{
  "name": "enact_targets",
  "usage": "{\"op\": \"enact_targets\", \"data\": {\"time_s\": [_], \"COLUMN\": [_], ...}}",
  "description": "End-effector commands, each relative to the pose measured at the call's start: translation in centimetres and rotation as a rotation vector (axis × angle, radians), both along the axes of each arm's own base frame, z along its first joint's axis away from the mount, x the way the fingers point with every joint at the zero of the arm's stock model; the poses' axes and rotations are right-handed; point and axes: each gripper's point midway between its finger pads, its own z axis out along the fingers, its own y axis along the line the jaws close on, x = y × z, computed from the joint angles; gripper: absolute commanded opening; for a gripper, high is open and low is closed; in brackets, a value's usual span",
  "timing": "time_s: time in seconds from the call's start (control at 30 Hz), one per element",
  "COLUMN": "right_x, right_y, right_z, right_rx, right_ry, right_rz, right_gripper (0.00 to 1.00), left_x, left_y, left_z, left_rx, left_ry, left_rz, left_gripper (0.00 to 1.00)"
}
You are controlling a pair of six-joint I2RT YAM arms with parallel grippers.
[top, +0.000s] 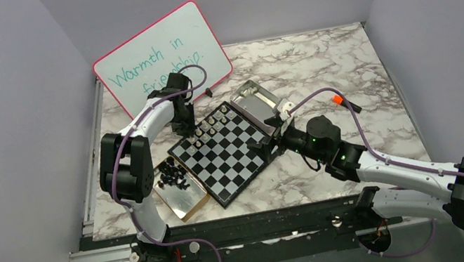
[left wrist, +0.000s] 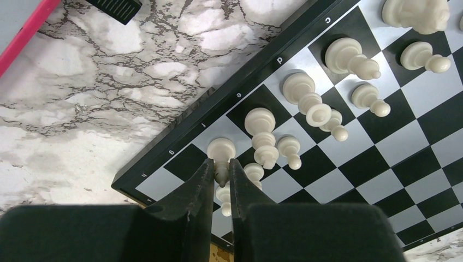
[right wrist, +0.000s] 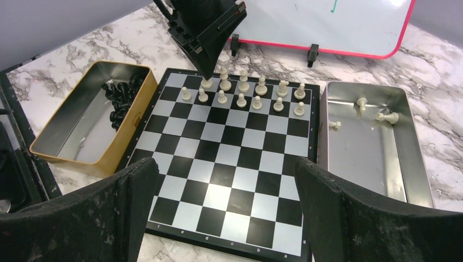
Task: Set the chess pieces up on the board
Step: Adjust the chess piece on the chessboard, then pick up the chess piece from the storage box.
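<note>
Where the left hand (left wrist: pixel 221 164) pinches a cream piece (left wrist: pixel 221 148), fingers (left wrist: pixel 203 183) partly hide it.

Counts: 1 board (right wrist: pixel 229 174) with 13 white pieces (right wrist: pixel 241 100) on it, 6 back row, 7 front. 3 more in silver tin (right wrist: pixel 360 158). Gold tin (right wrist: pixel 82 125): black pieces (right wrist: pixel 117 101), heap, uncountable. 1 whiteboard (right wrist: pixel 327 22).
</note>
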Motion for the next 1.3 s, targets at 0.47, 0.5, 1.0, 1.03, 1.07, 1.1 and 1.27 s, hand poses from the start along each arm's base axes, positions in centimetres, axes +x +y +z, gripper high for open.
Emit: {"op": "enact_targets", "data": {"time_s": [0.47, 0.5, 1.0, 1.03, 1.07, 1.1, 1.27], "right_x": [2.0, 2.4, 10.3, 11.3, 12.3, 13.3, 18.2], "right_y": [-1.7, -2.2, -0.7, -0.7, -0.8, -0.8, -1.0], "right_z": [0.3, 0.1, -0.1, -0.2, -0.5, -0.8, -4.4], "right_rx": [0.092, 0.104, -0.035, -0.059, -0.085, -0.109, -0.112], "right_ry": [0.047, 0.066, 0.108, 0.098, 0.092, 0.089, 0.199], "right_rz": [-0.193, -0.238, -0.376, -0.376, -0.377, -0.38, -0.283], "right_gripper": [1.0, 1.0, 0.95, 0.93, 0.91, 0.89, 0.73], "left_x": [1.5, 1.6, -0.5, -1.2, -1.8, -2.4, -5.5], "left_y": [-2.1, -2.5, -1.5, -1.4, -1.4, -1.3, -0.3], "left_z": [4.2, 5.0, 18.2, 18.4, 18.6, 18.4, 16.6], "left_rx": [-0.117, -0.139, -0.229, -0.245, -0.26, -0.272, -0.288], "left_ry": [-0.108, -0.123, -0.568, -0.583, -0.601, -0.614, -0.701], "left_rz": [-0.04, -0.048, -0.099, -0.101, -0.098, -0.089, -0.104], "left_gripper": [0.34, 0.35, 0.99, 0.99, 0.99, 0.99, 0.99]}}
